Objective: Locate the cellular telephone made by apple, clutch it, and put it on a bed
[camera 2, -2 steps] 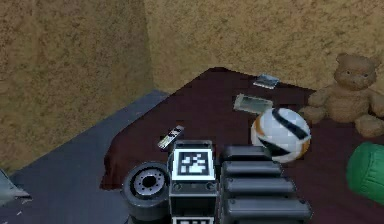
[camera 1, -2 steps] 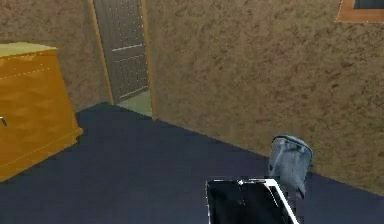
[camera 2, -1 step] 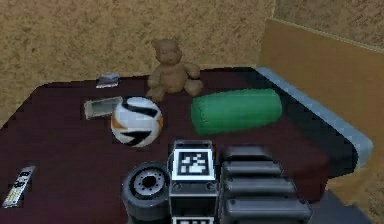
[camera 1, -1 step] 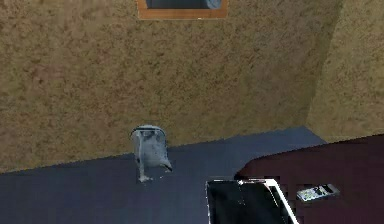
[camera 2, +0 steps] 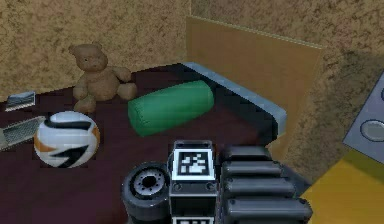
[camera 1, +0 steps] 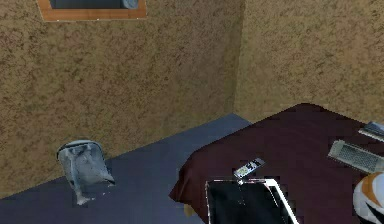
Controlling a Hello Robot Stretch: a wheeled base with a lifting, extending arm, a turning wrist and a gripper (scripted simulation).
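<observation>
Arm in at the bottom edge of the arm side view, a dark ribbed bar. A white square with black marks sits on it, and the end effector is a dark round body just left, with the maroon bed behind. Its far end is hard to make out, so I cannot tell whether it holds anything. Lower middle of the forward view: a small silvery phone lies flat on the bed, long axis running lower left to upper right, just above a white-rimmed black slab.
</observation>
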